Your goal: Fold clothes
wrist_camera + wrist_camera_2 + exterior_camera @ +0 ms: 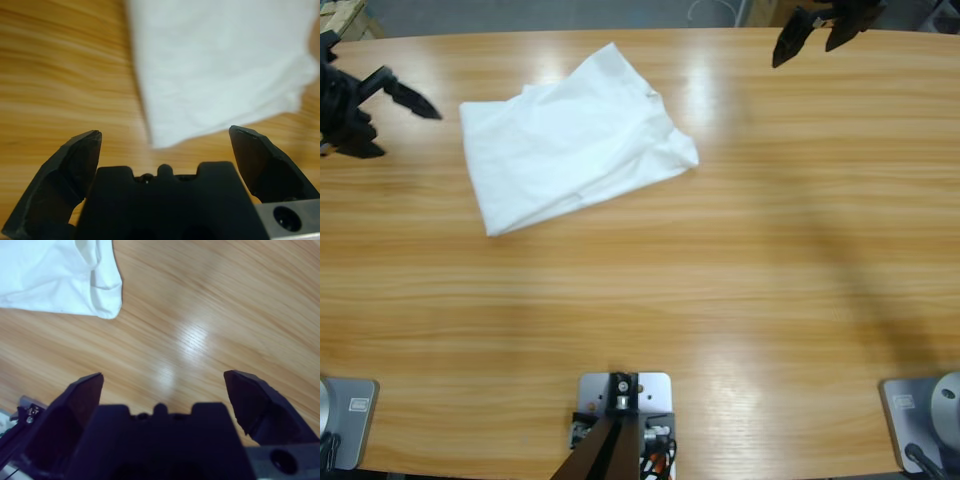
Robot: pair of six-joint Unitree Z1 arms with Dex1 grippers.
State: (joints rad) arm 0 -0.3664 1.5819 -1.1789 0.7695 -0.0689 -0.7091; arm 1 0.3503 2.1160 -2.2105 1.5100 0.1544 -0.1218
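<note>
A white T-shirt (575,140) lies bunched into a rough, slanted rectangle on the far left part of a long wooden surface (720,300). It is partly folded, with uneven edges and a loose corner pointing right. No text shows on the cloth.

The left hand (405,110) hovers at the far left edge, just beside the shirt's left side, jaws spread wide and holding nothing. Its wrist view looks down on the shirt's nearest corner, close ahead of the jaws. The right hand (810,38) hangs at the far right, well apart from the shirt, jaws also wide open and empty; its wrist view shows the shirt's right corner off to one side.

The likely trouble: a jaw could pinch only the top layer, so the bundle would unfold or drag instead of folding cleanly. The smooth surface may let the cloth slide.

Nothing else rests on the surface, and nothing blocks either hand's path to the shirt.
</note>
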